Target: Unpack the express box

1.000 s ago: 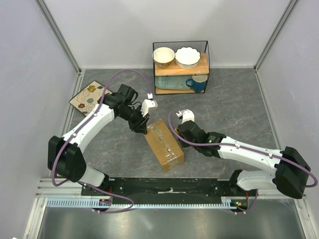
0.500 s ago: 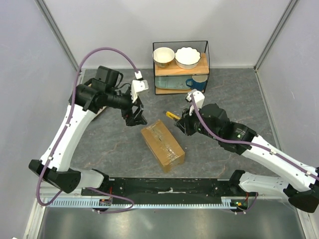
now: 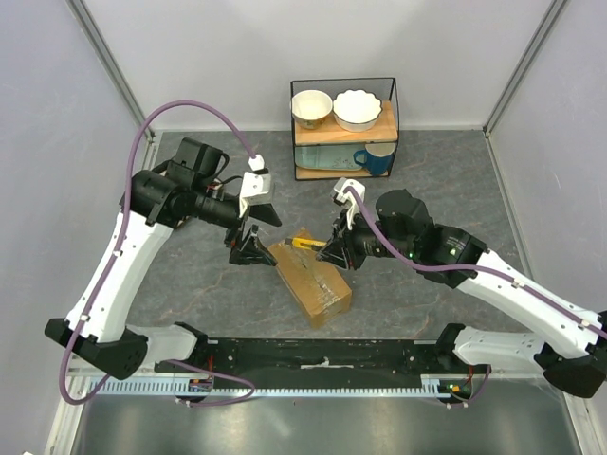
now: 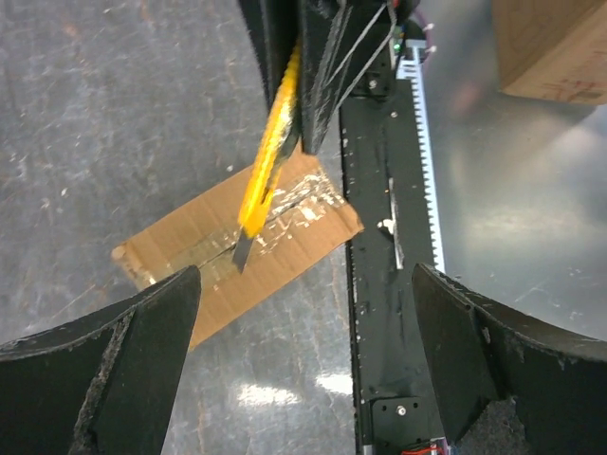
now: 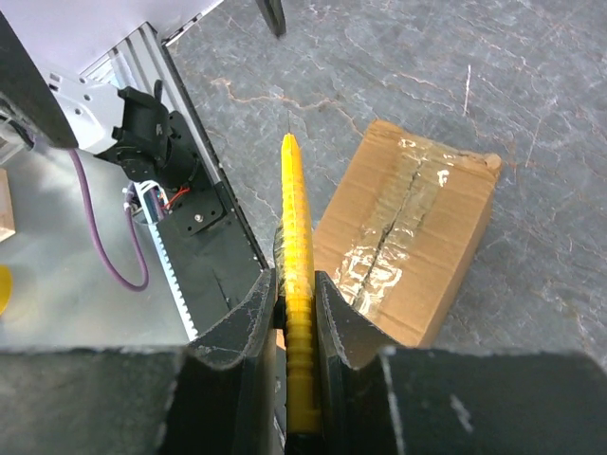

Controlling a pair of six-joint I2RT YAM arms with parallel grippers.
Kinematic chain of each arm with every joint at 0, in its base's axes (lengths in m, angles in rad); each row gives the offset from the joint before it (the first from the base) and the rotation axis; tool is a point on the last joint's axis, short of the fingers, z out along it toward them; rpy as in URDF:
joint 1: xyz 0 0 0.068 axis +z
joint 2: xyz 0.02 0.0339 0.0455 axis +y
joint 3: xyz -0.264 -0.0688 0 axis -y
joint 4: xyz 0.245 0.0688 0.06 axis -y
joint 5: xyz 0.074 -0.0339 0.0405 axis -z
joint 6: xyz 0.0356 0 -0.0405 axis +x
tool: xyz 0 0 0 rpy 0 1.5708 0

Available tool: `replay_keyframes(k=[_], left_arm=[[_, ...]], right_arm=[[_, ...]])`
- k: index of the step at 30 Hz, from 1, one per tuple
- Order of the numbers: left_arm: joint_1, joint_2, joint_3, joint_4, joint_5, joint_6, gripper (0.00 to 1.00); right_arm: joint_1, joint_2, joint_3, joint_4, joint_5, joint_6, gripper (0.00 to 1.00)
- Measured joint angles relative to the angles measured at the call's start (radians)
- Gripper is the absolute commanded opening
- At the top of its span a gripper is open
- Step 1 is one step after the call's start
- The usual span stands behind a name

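Note:
The express box (image 3: 311,281), a brown carton with clear tape along its top seam, lies closed on the grey table. My right gripper (image 3: 337,251) is shut on a yellow utility knife (image 3: 305,244). The knife (image 4: 270,156) slants down with its blade tip (image 4: 244,250) in the air, well above the box (image 4: 285,237). In the right wrist view the knife (image 5: 296,237) sits clamped between the fingers, with the box (image 5: 417,237) just beyond. My left gripper (image 3: 251,248) hangs wide open beside the box's far left end, with nothing between its fingers (image 4: 123,360).
A wire rack (image 3: 394,114) at the back holds two bowls (image 3: 357,109) and a blue mug (image 3: 377,159). The black base rail (image 3: 322,355) runs along the near edge. Another piece of brown cardboard (image 4: 550,47) shows beyond the rail.
My left gripper opened wide and rose. My right arm swung the knife over the box's far end.

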Motion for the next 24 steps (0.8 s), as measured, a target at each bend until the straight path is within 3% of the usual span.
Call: replay_keyframes(k=[13,22,24], left_arm=[[-0.086,0.061,-0.016,-0.008,0.001,0.014,0.8],[-0.106,0.118,-0.015,-0.008,-0.066,0.087,0.42],[-0.108,0.139,-0.009,-0.017,-0.067,0.096,0.26]], right_arm=[[0.075,0.115,0.113,-0.023,-0.018,-0.088,0.02],[0.084,0.127,0.18,-0.062,-0.013,-0.131,0.01],[0.082,0.135,0.188,-0.074,0.003,-0.141,0.01]])
